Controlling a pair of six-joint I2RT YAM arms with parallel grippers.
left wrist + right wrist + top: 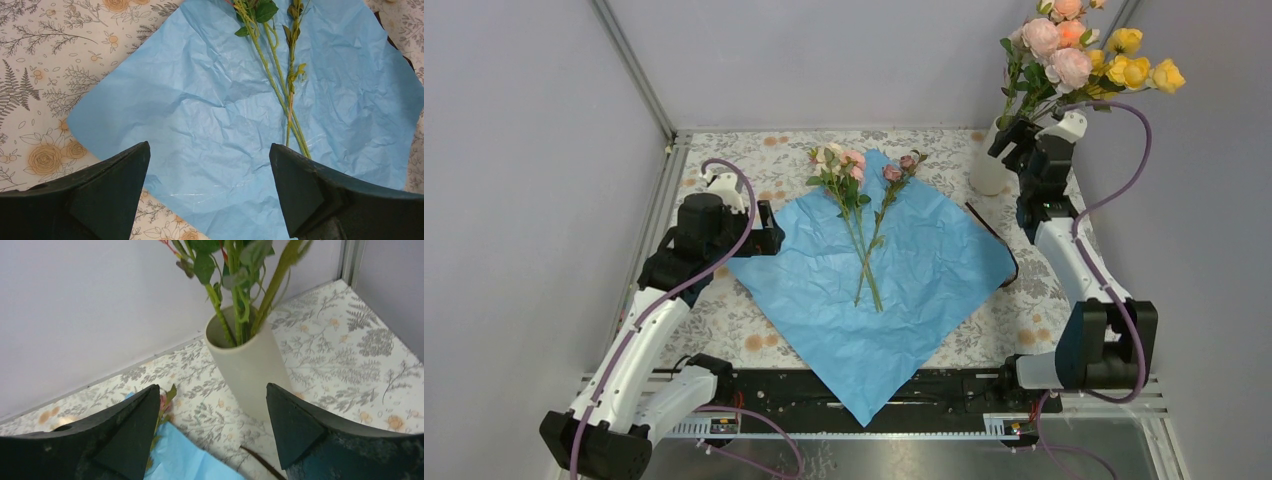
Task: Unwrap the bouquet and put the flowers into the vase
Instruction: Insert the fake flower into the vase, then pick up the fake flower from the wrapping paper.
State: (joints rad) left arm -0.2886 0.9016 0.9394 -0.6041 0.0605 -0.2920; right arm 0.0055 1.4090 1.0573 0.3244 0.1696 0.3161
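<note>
Standing many pink and yellow roses (1072,62) in the tall cream vase (247,365), far right; leaving few thin roses (867,262) on crinkly blue paper (924,285); holding left gripper (209,146) and right gripper (211,390) open, empty.

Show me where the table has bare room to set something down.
Bare tablecloth lies back left, behind the blue paper, and also front right of the paper. The paper's near half, below the stems, is free. Crowded: back right, with vase, right gripper and ribbon.
</note>
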